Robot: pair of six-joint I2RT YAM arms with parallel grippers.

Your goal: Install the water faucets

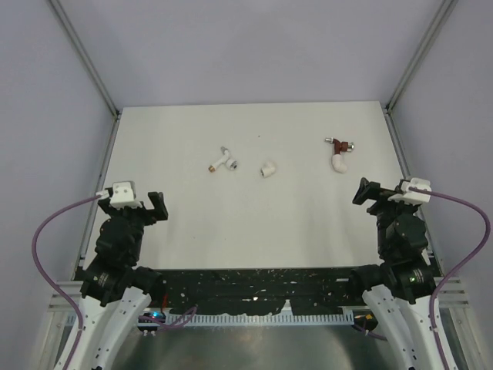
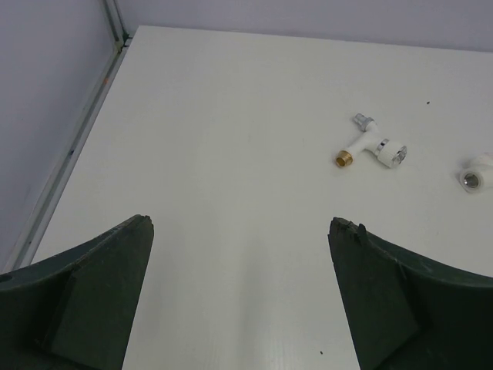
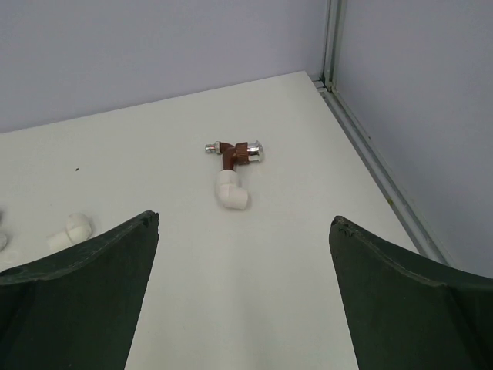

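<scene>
1. Top view: The white faucet [image 1: 223,161] lies on the white table [image 1: 231,231], in the far half and a little left of the middle. A loose elbow fitting [image 1: 268,169] lies near it on the right, not touching. The dark red faucet [image 1: 337,143] lies far right, and a second elbow fitting [image 1: 338,163] touches its near end. The left gripper [image 1: 146,206] and the right gripper [image 1: 371,193] hang over the near part of the table, both well apart from the parts.
2. Left wrist view: The jaws of the left gripper [image 2: 240,231] stand wide apart with nothing between them. The white faucet [image 2: 368,146] lies flat ahead on the right, with its brass thread toward the left. The loose elbow fitting [image 2: 476,173] is at the right edge.
3. Right wrist view: The jaws of the right gripper [image 3: 245,223] are also spread wide and hold nothing. The dark red faucet [image 3: 235,152] lies straight ahead, with the second elbow fitting [image 3: 231,193] on its near end.
</scene>
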